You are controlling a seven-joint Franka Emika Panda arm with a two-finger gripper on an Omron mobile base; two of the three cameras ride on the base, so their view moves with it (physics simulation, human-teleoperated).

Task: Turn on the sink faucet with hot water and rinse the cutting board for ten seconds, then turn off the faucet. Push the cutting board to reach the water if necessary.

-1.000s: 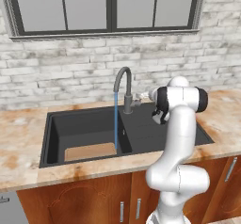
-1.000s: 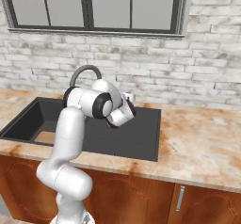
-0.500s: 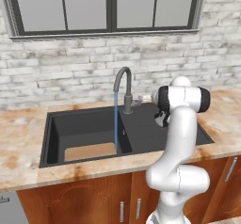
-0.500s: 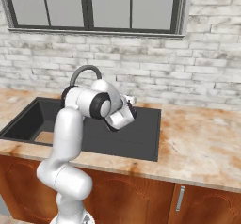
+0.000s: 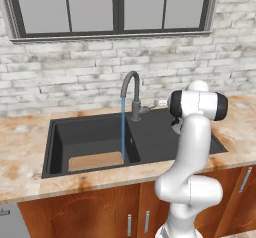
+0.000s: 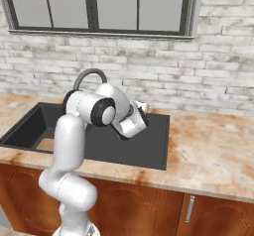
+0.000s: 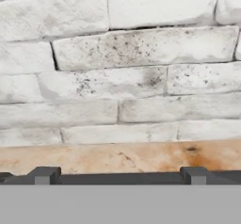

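So the sink faucet is running, with the water dropping as a thin blue line from the tip of the gooseneck straight down into the deep basin of the sink. The cutting board lies flat on the basin floor toward the front edge, and the stream comes down right at its right-hand end, though I can't tell for sure whether it lands on the wood or just beside it. The small side lever sticks out to the right of the faucet's base. The fingers are spread wide with nothing between them; in the hand view the two dark tips sit far apart at the bottom, pointing at the white brick wall and the strip of orange-beige stone surface under it. From the left base view the hand hangs above the flat draining side of the sink, just right of the lever, and close to it but apart from it as far as I can see. In the right base view the arm's big white elbow hides most of the faucet, with just the top of the arch peeking over it.
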